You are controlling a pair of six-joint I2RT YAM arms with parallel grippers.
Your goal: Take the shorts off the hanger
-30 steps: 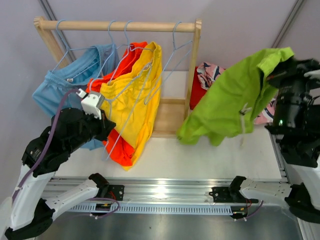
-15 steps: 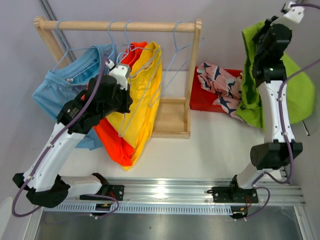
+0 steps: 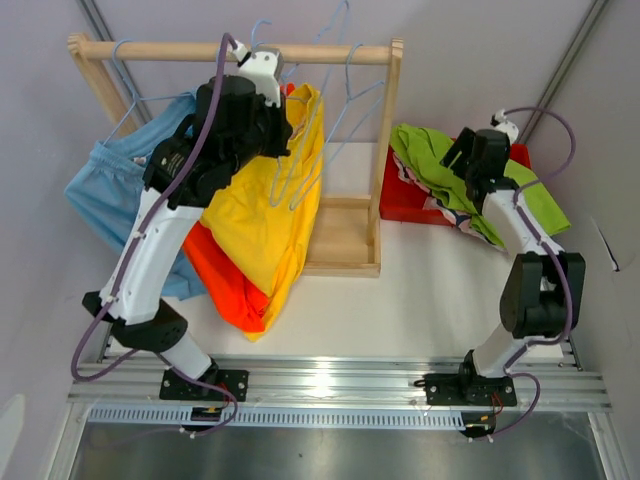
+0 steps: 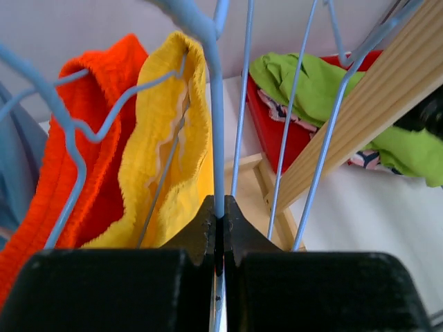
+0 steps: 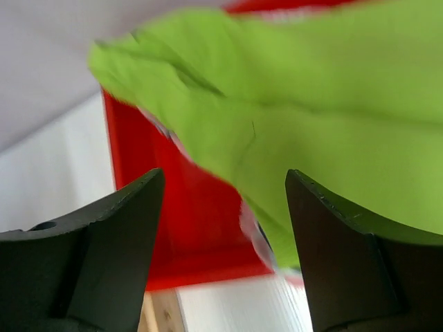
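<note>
My left gripper point(image 4: 218, 200) is shut on a thin blue hanger wire point(image 4: 219, 138), up by the wooden rail point(image 3: 230, 50). From above, the left gripper point(image 3: 275, 135) sits against the hangers, whose hooks point(image 3: 344, 20) stand above the rail. Yellow shorts point(image 3: 265, 220) and orange-red shorts point(image 3: 225, 275) hang below it; light blue shorts point(image 3: 105, 190) hang at the left. Lime green shorts point(image 3: 450, 175) lie on the red bin point(image 3: 400, 200), over the pink patterned shorts point(image 3: 468, 224). My right gripper point(image 5: 225, 180) is open just above the lime green shorts point(image 5: 318, 117), holding nothing.
The wooden rack's right post point(image 3: 385, 150) stands between the hanging shorts and the red bin point(image 5: 187, 228). White table point(image 3: 420, 300) lies in front. A metal rail point(image 3: 330, 385) with both arm bases runs along the near edge.
The right arm swung down to the bin, the lime green shorts now lie there and its jaws opened. The left arm rose to the rail, lifting the hanger hooks.
</note>
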